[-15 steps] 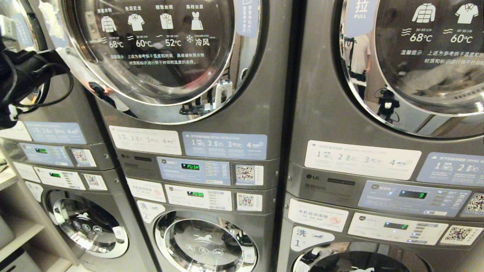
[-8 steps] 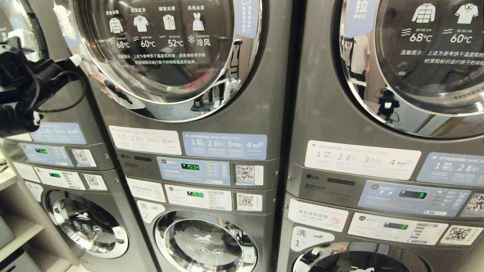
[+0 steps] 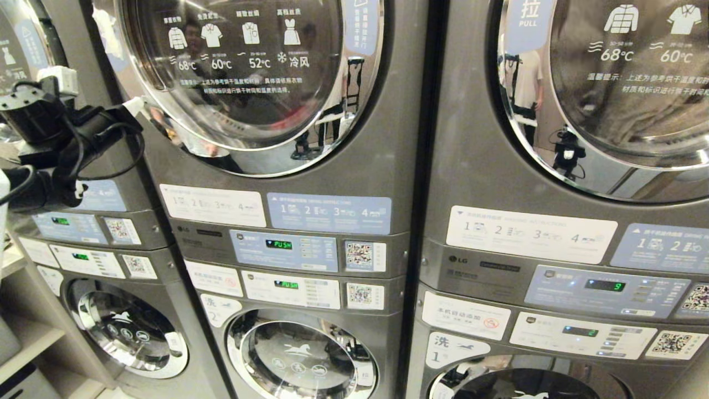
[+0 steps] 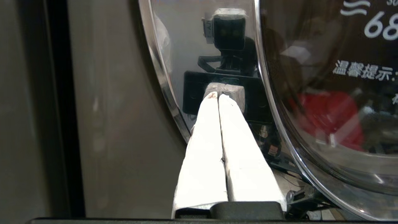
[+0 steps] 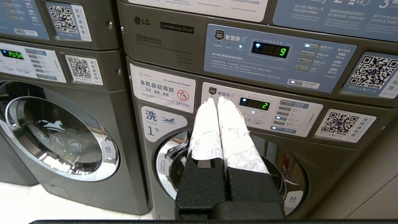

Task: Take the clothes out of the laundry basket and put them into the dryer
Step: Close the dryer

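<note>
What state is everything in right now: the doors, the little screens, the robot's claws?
Middle dryer door: cannot tell if latched.
Right dryer door: closed.
Left end effector: shut, empty, tips at the middle dryer door's chrome rim.
Right end effector: shut, empty.
Middle dryer display: lit, reads PUSH.
Right dryer display: lit, shows 9.

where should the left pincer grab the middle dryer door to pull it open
Probably at the door's left chrome rim, coming from the left side. The left pincer, shut, already sits at that edge. The rim is a thin curved lip beside the grey panel, so fingers would need to open and hook it. The blue label on the right rim can't be read, so the pull side is uncertain.
</note>
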